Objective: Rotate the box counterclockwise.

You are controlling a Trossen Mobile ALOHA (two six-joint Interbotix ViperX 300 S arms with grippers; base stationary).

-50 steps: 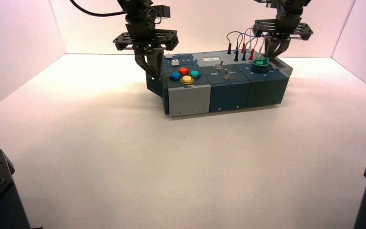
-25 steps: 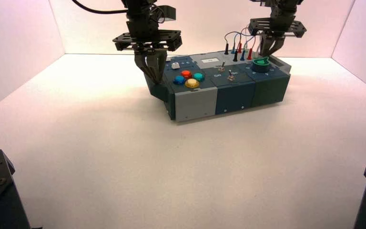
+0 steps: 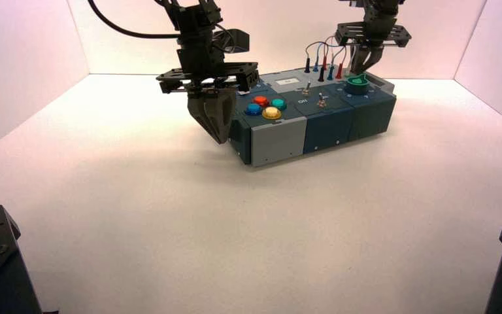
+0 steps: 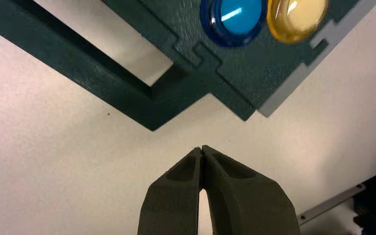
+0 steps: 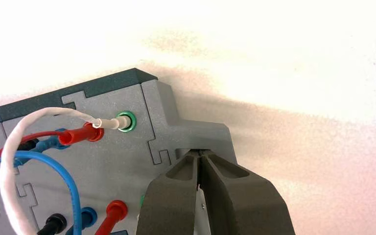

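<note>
The box stands far on the table, skewed, with its light grey panel at its left front. My left gripper is shut and empty, low beside the box's left end. In the left wrist view the gripper sits a short gap off the corner of the dark teal side handle, near the blue button and yellow button. My right gripper is shut at the box's far right end. In the right wrist view the gripper rests against the grey side handle.
Looped red, blue and white wires plug into sockets by the right gripper, one in a green socket. The green knob and two toggle switches sit on top. White walls enclose the table.
The box has turned counterclockwise: its left end came forward and right, its right end went back. My left gripper moved forward and right with it, and my right gripper moved back and left.
</note>
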